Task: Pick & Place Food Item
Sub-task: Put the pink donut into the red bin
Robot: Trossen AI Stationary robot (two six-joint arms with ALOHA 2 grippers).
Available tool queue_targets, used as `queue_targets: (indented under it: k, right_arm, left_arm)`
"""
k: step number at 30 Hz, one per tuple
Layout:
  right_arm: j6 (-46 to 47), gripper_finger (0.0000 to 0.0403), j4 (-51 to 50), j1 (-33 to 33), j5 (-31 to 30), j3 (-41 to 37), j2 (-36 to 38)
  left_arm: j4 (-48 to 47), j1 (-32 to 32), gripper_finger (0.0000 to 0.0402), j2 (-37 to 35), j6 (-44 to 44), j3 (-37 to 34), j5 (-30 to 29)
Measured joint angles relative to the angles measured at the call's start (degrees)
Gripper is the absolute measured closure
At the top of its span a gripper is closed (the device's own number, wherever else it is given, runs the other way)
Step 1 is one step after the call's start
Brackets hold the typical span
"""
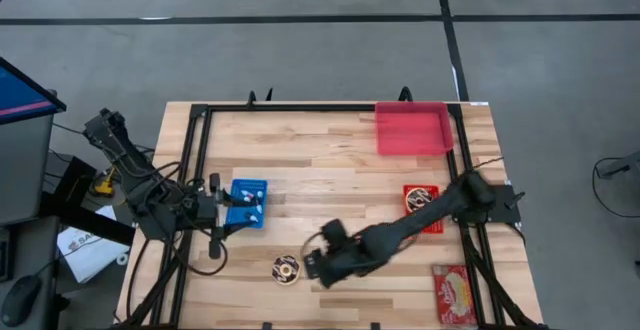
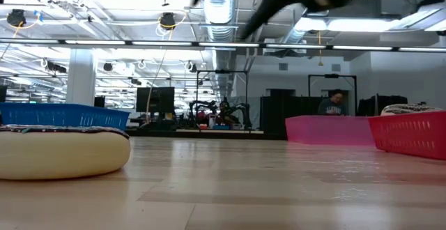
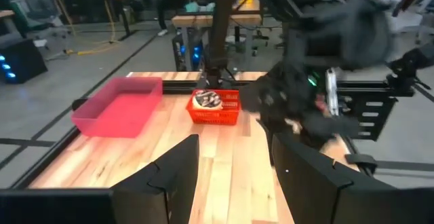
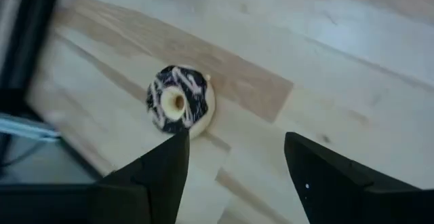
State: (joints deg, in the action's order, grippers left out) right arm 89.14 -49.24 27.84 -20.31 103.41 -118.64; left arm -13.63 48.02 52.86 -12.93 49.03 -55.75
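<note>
Chocolate-iced donut [image 1: 287, 267]: on the table [image 1: 330, 165], lower centre of high view. Right gripper [image 1: 316, 263]: arm stretched low across the table, fingers spread, just beside the donut, not touching. Left gripper [image 1: 218, 198]: centre-left, fingers parted, empty, near blue basket [image 1: 248, 202]. Red basket [image 1: 421, 208] and pink tray [image 1: 412, 128]: right and upper right

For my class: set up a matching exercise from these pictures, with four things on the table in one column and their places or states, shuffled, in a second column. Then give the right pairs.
Things
1. donut
2. pink tray
3. blue basket
4. right gripper

Places or states
A. at the far right corner of the table
B. open, just beside the donut
C. lying on bare wood near the front edge
D. on the left side, next to the left gripper

Pairs: 1-C, 2-A, 3-D, 4-B
</note>
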Motion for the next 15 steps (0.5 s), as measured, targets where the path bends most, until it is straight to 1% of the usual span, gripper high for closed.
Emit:
queue_targets:
  k: [3, 5, 7, 9, 10, 11, 13, 15]
  right_arm:
    - [-3.94, 0.0173, -9.51, -1.51, 0.48, 12.31, -7.65]
    - [-6.10, 0.0173, -13.40, -2.35, 0.87, 19.53, -11.73]
    - [-7.75, 0.0173, -16.84, -2.75, 0.88, 25.63, -14.73]
    - [-7.96, 0.0173, -19.99, -2.80, 0.83, 30.12, -16.97]
    - [-7.97, 0.0173, -22.00, -2.67, 0.81, 31.69, -17.72]
    - [-7.84, 0.0173, -23.20, -2.41, 0.83, 31.61, -17.79]
    - [-5.20, 0.0174, -25.17, -1.63, 1.01, 29.76, -16.60]
    - [-2.47, 0.0174, -28.32, -0.57, 0.87, 29.60, -15.45]
  left_arm:
    - [-0.06, 0.19, 0.0220, 0.00, 0.00, 0.20, -0.85]
    - [-0.54, 0.28, 0.0220, 0.00, 0.00, 0.67, -0.83]
    - [-1.23, 0.34, 0.0220, 0.00, -0.04, 0.80, -0.46]
    - [-2.88, 0.34, 0.0220, 0.00, -1.47, 0.80, 1.70]
    - [-4.61, 0.34, 0.0220, 0.00, -3.46, 0.80, 3.39]
    - [-6.76, 0.34, 0.0220, 0.19, -5.82, 0.81, 5.42]
    - [-12.49, 0.34, 0.0220, 1.41, -10.47, 0.82, 9.61]
    - [-17.88, 0.34, 0.0220, 3.20, -14.39, 0.75, 13.75]
